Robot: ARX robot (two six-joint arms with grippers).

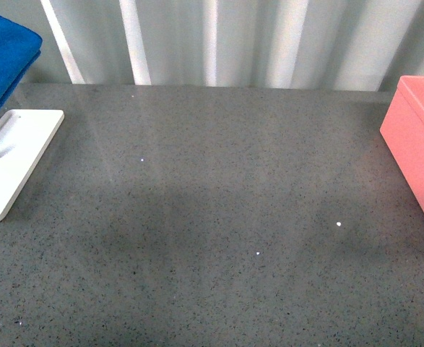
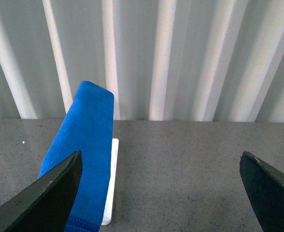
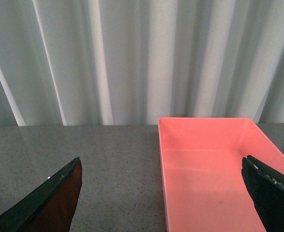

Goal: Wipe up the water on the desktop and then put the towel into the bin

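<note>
towel [image 1: 2, 65] folded over white rack [image 1: 16, 159], far left of table [image 1: 219, 217]; bin [image 1: 421, 137] at far right, nothing in it. left fingers [image 2: 54, 193] spread wide, holding nothing; right fingers [image 3: 50, 198] likewise wide and bare, facing bin. key relation: towel lies ahead of left fingers but off-centre, partly behind one finger, long axis running away toward corrugated wall [image 1: 219, 36]. left arm clearly nearer (right is well apart). no puddle clearly discernible, only a few pale specks.
</note>
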